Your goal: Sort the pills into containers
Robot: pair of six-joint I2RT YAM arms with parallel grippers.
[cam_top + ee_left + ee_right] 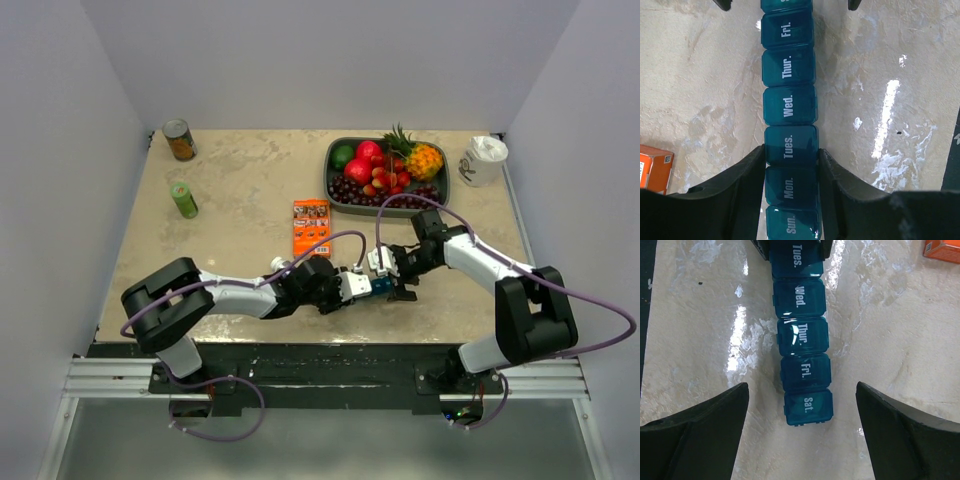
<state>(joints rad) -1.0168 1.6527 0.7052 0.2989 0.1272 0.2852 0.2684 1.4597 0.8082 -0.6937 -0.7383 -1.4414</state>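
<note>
At the Sat. end of the teal pill organiser (802,340), lying flat with its long axis running wrist to wrist, the right gripper (801,390) straddles it, fingers spread wide and clear, while the left gripper (790,162) pinches its Mon.–Tues. sides.

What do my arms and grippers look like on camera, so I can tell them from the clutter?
Both match. The left arm and right arm have white link shells between bulky black joint housings, and a purple cable loops loosely along each. The left gripper and right gripper carry broad matte black fingers that taper toward the tips. No markings are legible.
</note>
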